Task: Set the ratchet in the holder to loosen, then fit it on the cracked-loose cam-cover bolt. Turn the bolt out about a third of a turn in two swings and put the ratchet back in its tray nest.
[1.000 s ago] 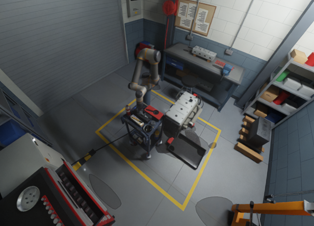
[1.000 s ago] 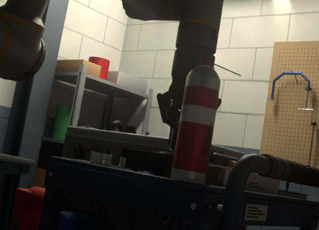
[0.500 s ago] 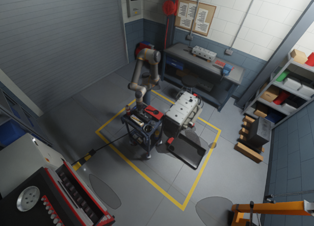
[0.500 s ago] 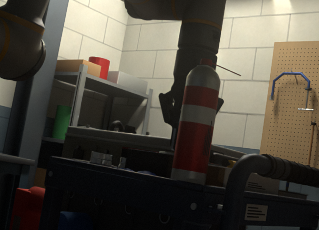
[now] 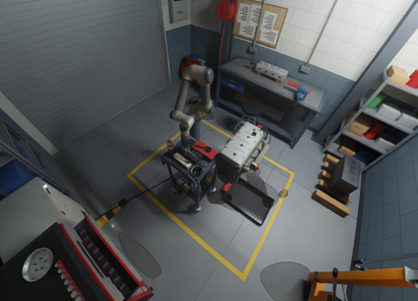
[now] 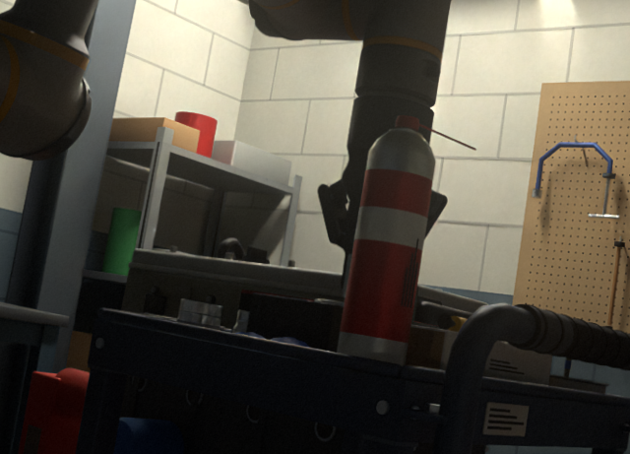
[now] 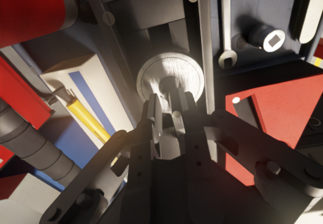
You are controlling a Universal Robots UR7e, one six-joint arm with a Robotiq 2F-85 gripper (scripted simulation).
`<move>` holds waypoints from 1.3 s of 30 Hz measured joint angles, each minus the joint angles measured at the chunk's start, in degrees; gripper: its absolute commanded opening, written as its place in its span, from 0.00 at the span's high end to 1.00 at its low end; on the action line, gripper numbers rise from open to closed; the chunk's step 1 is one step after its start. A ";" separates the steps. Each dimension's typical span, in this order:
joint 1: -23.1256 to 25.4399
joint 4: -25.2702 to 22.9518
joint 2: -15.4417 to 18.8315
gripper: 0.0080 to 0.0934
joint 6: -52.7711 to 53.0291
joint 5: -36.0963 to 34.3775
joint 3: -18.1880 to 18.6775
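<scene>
The ratchet's round steel head (image 7: 170, 76) sits in its dark holder on the cart top, with a small dark selector at its centre. My gripper (image 7: 166, 106) hangs straight down over that head, fingers narrowed with nothing held between them, tips at the head's near rim. From the second side camera the gripper (image 6: 346, 235) is largely hidden behind the red and grey spray can (image 6: 389, 241). The engine with its white cam cover (image 5: 243, 142) stands right of the cart; its bolt is too small to make out.
Behind the cart stand a workbench (image 5: 270, 85) and wall shelves (image 5: 378, 119). On the cart top lie a red tray (image 7: 275, 113), a spanner (image 7: 226, 26), a socket (image 7: 267, 38) and a yellow-handled tool (image 7: 87, 119). The cart's ribbed handle (image 7: 31, 145) runs at the left.
</scene>
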 measured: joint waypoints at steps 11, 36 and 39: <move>-0.14 0.30 0.39 0.77 -0.14 0.03 -0.58; -0.36 0.95 1.05 0.77 -0.40 0.07 -1.64; -0.37 1.02 1.07 0.77 -0.41 0.08 -1.68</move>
